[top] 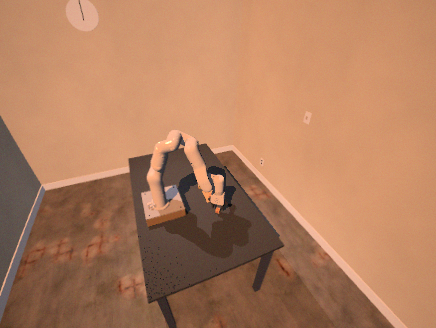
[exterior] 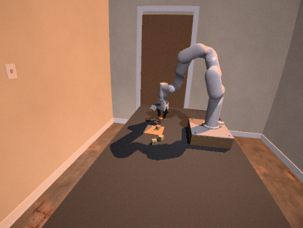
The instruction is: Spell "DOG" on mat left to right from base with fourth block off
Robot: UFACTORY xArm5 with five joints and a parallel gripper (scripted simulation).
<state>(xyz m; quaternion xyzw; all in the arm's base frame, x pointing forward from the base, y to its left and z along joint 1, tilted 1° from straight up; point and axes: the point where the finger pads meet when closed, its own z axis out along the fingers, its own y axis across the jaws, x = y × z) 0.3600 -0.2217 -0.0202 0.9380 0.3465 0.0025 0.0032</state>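
Note:
My gripper (exterior: 161,114) points down at the far side of the orange mat (exterior: 154,131). It stands open. A small orange block (exterior: 160,119) sits right at its fingertips, just beyond the mat's far edge; it also shows in the top view (top: 218,210) under the gripper (top: 216,202). I cannot tell if the fingers touch it. One block (exterior: 158,127) lies on the mat. Two more blocks (exterior: 153,141) (exterior: 160,137) lie on the table just off the mat's near edge. The letters are too small to read.
The robot's base block (exterior: 210,136) stands to the right of the mat, with the arm arching over it. The dark table (top: 200,225) runs on well beyond the gripper on the far side in the exterior view.

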